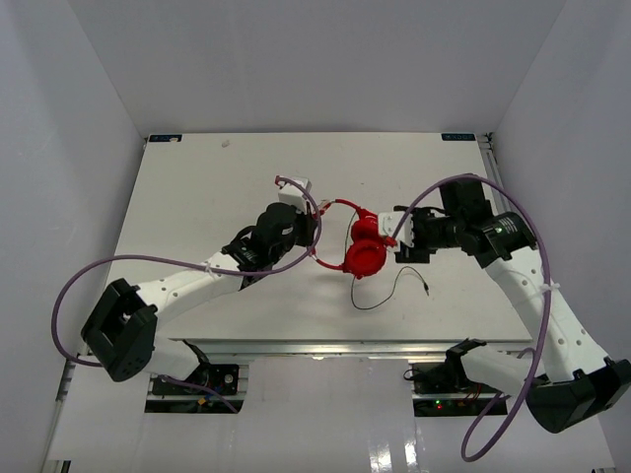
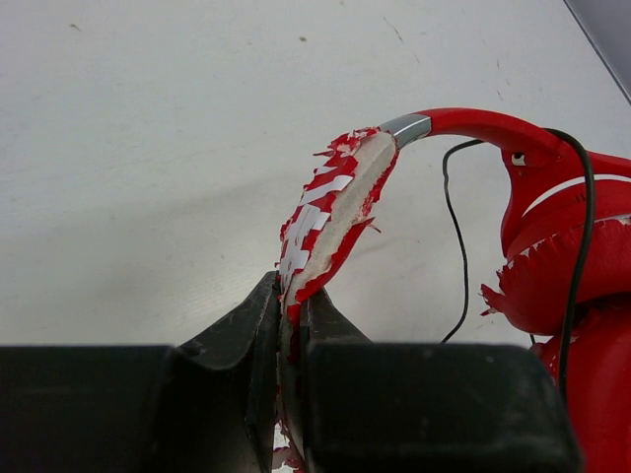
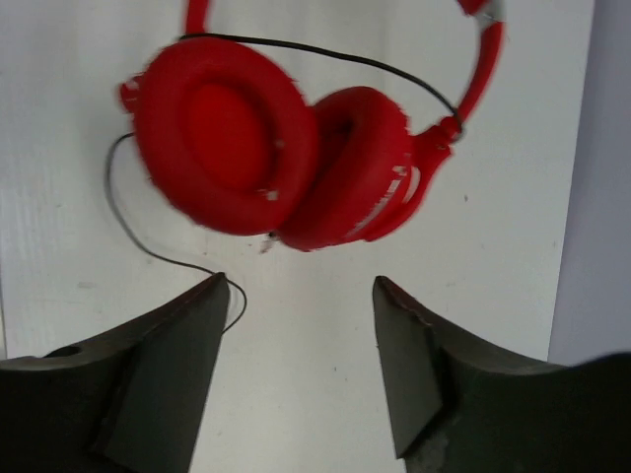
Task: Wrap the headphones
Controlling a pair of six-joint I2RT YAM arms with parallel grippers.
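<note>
The red headphones (image 1: 363, 246) are at the table's middle, their two padded cups together and the thin headband (image 1: 335, 204) arching left. My left gripper (image 1: 314, 229) is shut on the peeling red-and-white headband (image 2: 330, 212); the cups (image 2: 567, 286) hang at that view's right. The thin dark cable (image 1: 389, 293) trails over the table near the cups and one loop lies across a cup (image 2: 582, 227). My right gripper (image 1: 399, 241) is open and empty, just right of the cups (image 3: 266, 153), which fill its wrist view above the fingertips (image 3: 212, 296). The cable (image 3: 138, 241) curls past its left finger.
Thick purple robot cables (image 1: 84, 281) loop off both arms. The white table (image 1: 197, 187) has walls at the back and sides. Its near edge (image 1: 325, 345) runs just above the arm bases.
</note>
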